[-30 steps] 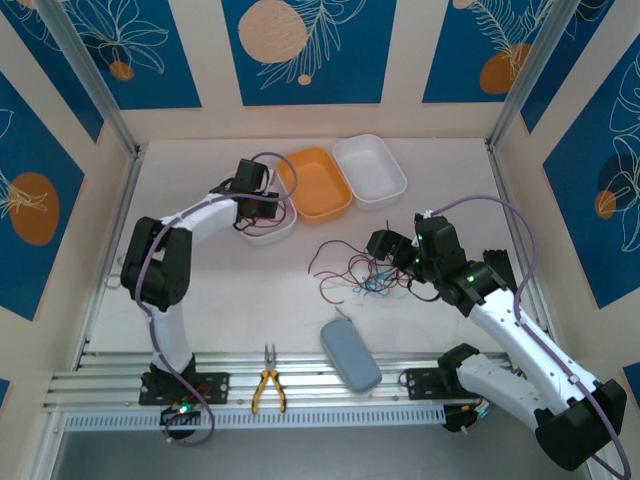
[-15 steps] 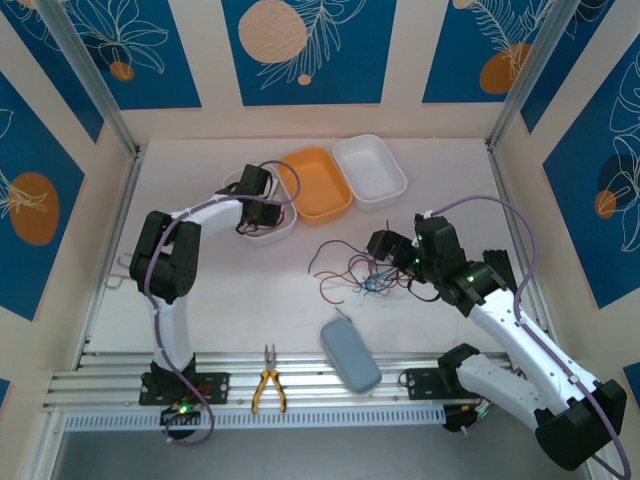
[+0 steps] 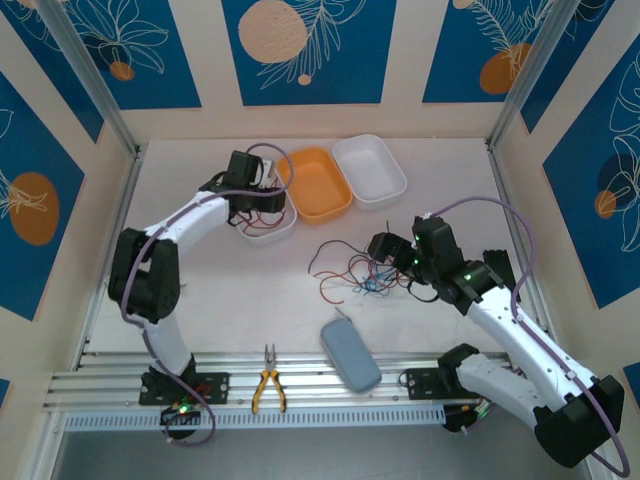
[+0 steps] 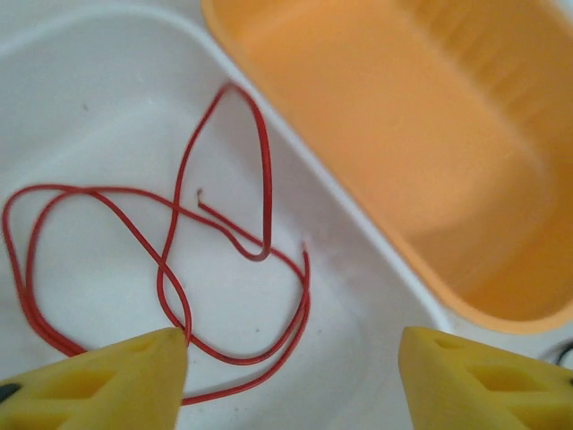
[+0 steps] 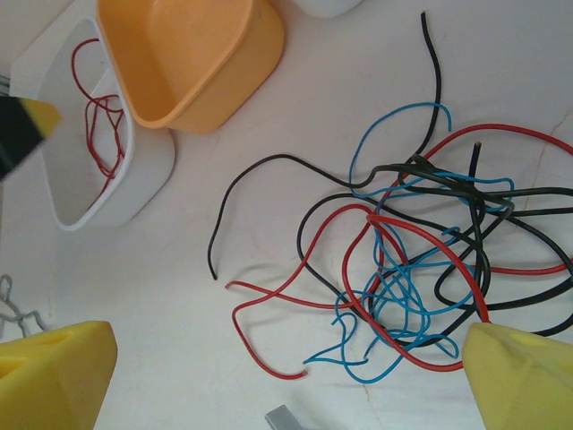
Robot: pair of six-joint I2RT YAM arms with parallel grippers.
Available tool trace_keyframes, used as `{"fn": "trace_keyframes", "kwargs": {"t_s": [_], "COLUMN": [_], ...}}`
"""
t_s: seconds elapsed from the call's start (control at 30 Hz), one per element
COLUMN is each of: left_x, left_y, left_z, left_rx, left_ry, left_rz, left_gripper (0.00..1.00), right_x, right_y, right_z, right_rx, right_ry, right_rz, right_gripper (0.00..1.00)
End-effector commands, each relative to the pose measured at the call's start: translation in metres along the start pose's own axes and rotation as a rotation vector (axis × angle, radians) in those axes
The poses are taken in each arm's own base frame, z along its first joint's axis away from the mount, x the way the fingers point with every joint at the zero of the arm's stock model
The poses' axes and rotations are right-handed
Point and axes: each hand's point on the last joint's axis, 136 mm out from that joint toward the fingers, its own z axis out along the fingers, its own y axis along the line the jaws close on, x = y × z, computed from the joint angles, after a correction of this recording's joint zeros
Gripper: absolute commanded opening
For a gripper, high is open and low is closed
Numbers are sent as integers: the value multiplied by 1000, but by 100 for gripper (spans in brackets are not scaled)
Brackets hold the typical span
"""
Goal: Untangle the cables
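Clearly one red cable (image 4: 267,179) lies free in the white bin (image 4: 89,107), and the left gripper (image 4: 291,376) hangs over it with jaws apart, holding nothing. It is best to lift it straight up, so no loop catches. The right gripper (image 5: 286,376), wide open, hovers above the tangle (image 5: 403,269) on the table (image 5: 179,340).

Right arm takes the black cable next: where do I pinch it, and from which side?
Pinch the black cable on its loose tail, arcing from the tangle toward the white tray, straight from above: it lies alone on bare table, nothing crossing it.
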Motion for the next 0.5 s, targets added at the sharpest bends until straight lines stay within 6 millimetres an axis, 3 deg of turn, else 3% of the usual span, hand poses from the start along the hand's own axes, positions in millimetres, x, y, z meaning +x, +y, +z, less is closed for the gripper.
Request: {"fn": "trace_keyframes", "kwargs": {"t_s": [0.0, 0.2, 0.47], "left_x": [-4, -10, 3], "left_y": [5, -1, -18], "left_z": [-25, -67, -106], "left_rx": [-15, 12, 128], "left_ry": [-30, -142, -287], "left_rz": [-15, -37, -66], "left_gripper": [70, 100, 100], "right_x": [7, 13, 30], "right_y": [-9, -7, 3], "right_z": [6, 14, 40], "right_rx": [41, 97, 214], "right_ry": [23, 66, 166], "right_rz": [7, -37, -138], "right_gripper": [99, 99, 99]}}
